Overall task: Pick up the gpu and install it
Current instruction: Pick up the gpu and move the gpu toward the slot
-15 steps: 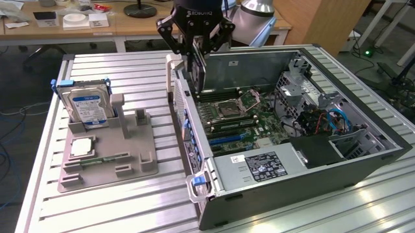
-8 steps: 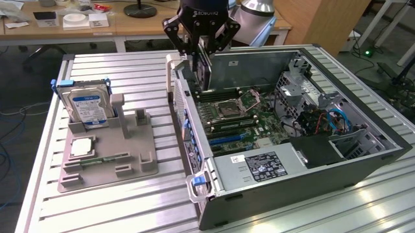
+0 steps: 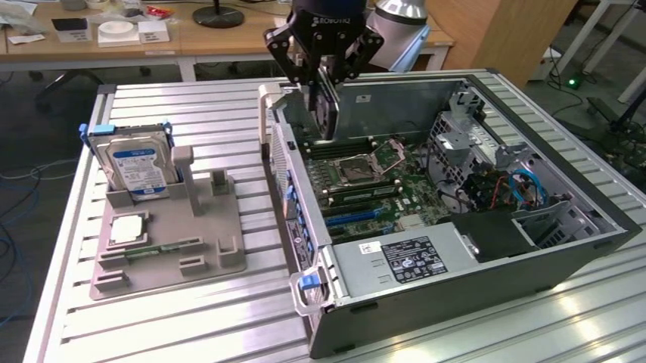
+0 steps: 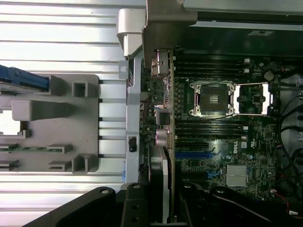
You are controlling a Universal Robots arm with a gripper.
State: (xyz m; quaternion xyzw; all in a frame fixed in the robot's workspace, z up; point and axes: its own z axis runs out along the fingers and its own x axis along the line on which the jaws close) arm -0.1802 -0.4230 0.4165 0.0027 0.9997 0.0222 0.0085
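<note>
The gpu (image 3: 325, 113) is a thin dark card that hangs upright, edge down, from my gripper (image 3: 325, 76), which is shut on its upper edge. Card and gripper are by the left wall of the open computer case (image 3: 565, 151), over the motherboard (image 3: 374, 181) beside the processor socket. In the wrist view the gpu (image 4: 172, 142) appears edge-on as a thin line running past the case's inner wall, with my gripper (image 4: 165, 205) clamped around it. The blue expansion slots (image 4: 194, 155) lie on the board just beside the card's line.
On the exterior view's left, a grey fixture (image 3: 192, 234) holds a blue-labelled hard drive (image 3: 136, 166), a processor chip (image 3: 126, 229) and a green memory stick (image 3: 166, 247). Cables (image 3: 515, 189) and a power supply (image 3: 404, 261) crowd the case. Desks stand behind.
</note>
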